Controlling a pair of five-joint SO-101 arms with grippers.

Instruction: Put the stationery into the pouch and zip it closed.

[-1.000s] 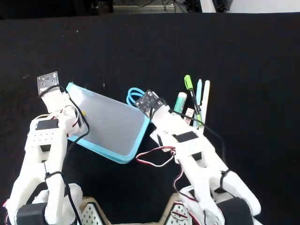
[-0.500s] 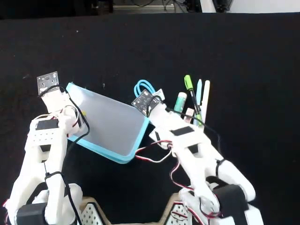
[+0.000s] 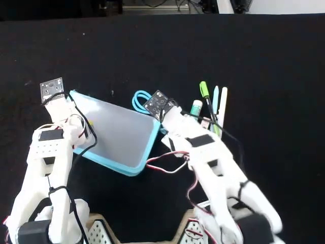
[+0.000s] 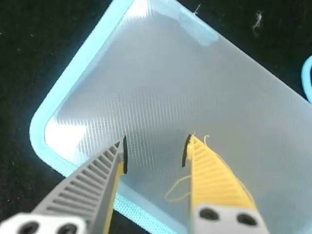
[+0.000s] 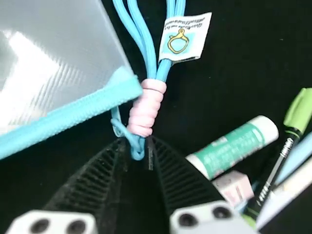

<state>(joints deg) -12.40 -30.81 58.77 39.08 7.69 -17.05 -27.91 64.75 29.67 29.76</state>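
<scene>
Blue zip cord (image 5: 139, 39): clenched in my right claw (image 5: 138, 146), now dragged left of where it lay. Left claw (image 4: 155, 152): half open over the pouch (image 3: 119, 134). Stationery (image 3: 196, 108): on the table just beside the pouch, none inside; unzipping likely under way.

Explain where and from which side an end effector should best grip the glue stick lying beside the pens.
Grip the glue stick mid-barrel, coming from straight above, with fingers across its width. It is a round tube lying flat. The green marker and the eraser crowd its ends, so the middle likely offers most room.
</scene>
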